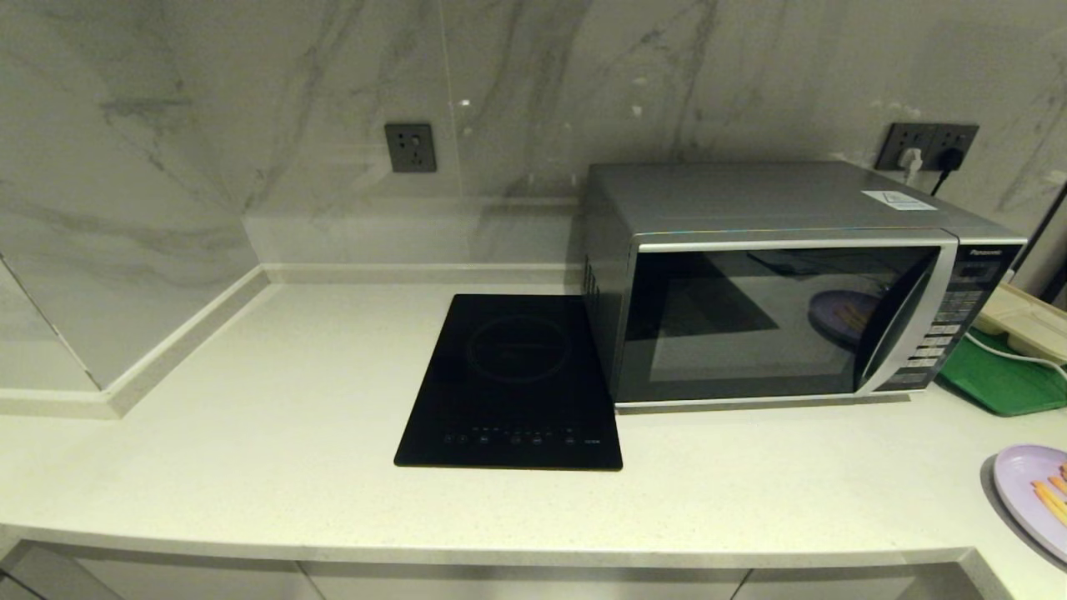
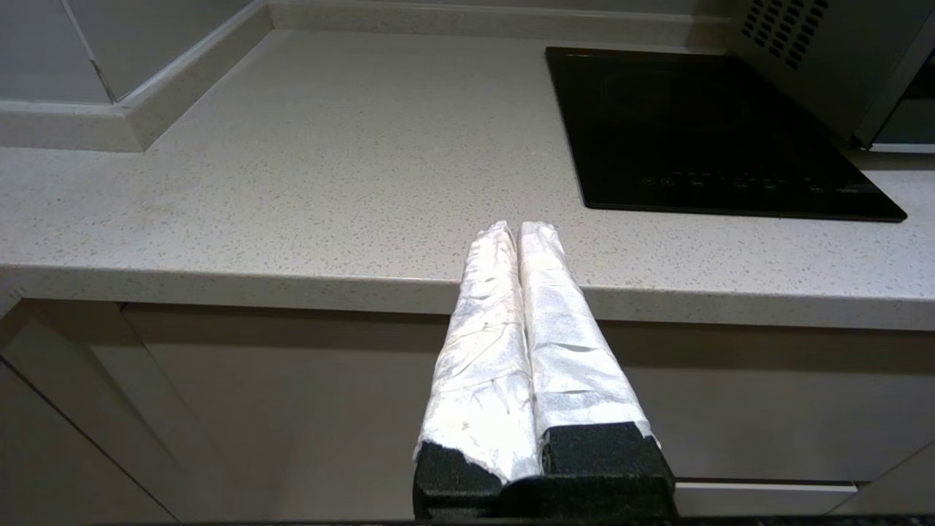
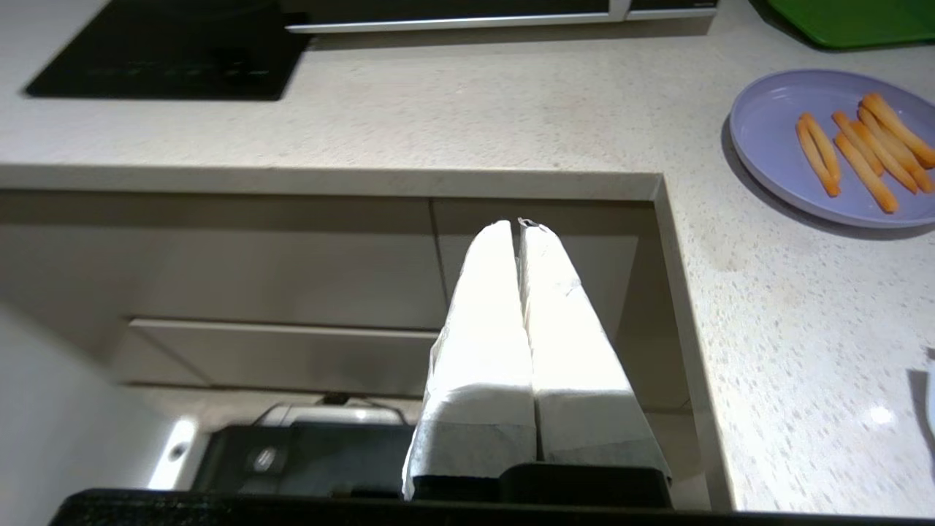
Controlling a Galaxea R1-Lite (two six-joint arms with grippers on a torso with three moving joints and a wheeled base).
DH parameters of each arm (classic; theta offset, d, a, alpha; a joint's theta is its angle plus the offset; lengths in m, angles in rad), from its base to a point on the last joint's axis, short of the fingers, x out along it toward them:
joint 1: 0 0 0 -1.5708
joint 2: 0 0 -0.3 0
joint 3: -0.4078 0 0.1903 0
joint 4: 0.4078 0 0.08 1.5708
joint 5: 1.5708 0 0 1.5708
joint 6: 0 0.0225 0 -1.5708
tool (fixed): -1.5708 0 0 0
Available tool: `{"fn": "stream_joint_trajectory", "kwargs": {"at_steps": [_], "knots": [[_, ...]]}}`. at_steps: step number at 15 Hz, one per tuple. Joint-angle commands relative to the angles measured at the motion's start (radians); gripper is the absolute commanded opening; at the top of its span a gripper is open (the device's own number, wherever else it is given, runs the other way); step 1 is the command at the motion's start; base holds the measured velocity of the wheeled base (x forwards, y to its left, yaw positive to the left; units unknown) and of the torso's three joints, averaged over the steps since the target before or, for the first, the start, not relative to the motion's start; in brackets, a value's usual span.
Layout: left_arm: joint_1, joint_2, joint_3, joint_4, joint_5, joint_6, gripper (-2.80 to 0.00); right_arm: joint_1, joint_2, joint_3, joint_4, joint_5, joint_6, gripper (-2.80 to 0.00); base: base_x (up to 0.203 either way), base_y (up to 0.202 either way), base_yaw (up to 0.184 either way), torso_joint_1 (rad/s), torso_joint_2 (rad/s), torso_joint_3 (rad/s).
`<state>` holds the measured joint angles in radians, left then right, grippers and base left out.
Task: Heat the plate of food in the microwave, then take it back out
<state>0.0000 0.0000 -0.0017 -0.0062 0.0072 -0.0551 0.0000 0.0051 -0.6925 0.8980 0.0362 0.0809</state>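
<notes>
Marble-look wall panels back a pale speckled countertop (image 1: 250, 433) filling the lower half of the head view. Microwave (image 1: 783, 308) sits right of centre, door shut, dark glass reflecting the plate; curved silver handle strip and button panel at its right side. Flat black induction cooktop (image 1: 513, 383) lies at centre, just beside the microwave's left wall. Green tray (image 1: 1000, 379) at the right edge, beside the microwave, with a cream object on it, partly cut off. Grey wall socket (image 1: 410, 147) upper centre-left; second socket block (image 1: 925, 147) upper right with a black plug in it.

Plate of food (image 1: 1034, 492) sits on the counter at the lower right corner of the head view, cut by the frame edge; orange sticks on it. Well apart from the microwave, outside it.

Neither arm shows in the head view. Left gripper (image 2: 509, 228) hangs at the counter's front edge, white-wrapped fingers pressed together, holding nothing. Right gripper (image 3: 515, 225) is in front of the cabinet below the counter edge, fingers pressed together, empty; plate sits in the upper right of that view, not touched.
</notes>
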Motion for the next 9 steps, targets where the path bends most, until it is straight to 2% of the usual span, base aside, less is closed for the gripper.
{"fn": "stream_joint_trajectory", "kwargs": {"at_steps": [1, 4, 5, 6, 9], "knots": [[0.000, 0.000, 0.000, 0.000, 0.000, 0.000, -2.80, 0.000, -0.006, 0.293, -0.341, -0.035, 0.004, -2.80, 0.000, 0.000, 0.000, 0.000, 0.00, 0.000], [0.000, 0.000, 0.000, -0.001, 0.000, 0.000, -2.80, 0.000, -0.005, 0.617, -0.782, -0.079, -0.009, -2.80, 0.000, 0.000, 0.000, 0.000, 0.00, 0.000], [0.000, 0.000, 0.000, 0.000, 0.000, 0.000, -2.80, 0.000, -0.005, 0.671, -0.857, -0.082, -0.021, -2.80, 0.000, 0.000, 0.000, 0.000, 0.00, 0.000], [0.000, 0.000, 0.000, -0.001, 0.000, 0.000, -2.80, 0.000, -0.004, 0.691, -0.897, -0.073, -0.062, -2.80, 0.000, 0.000, 0.000, 0.000, 0.00, 0.000], [0.000, 0.000, 0.000, 0.000, 0.000, 0.000, -2.80, 0.000, -0.004, 0.691, -0.900, -0.070, -0.055, -2.80, 0.000, 0.000, 0.000, 0.000, 0.00, 0.000]]}}
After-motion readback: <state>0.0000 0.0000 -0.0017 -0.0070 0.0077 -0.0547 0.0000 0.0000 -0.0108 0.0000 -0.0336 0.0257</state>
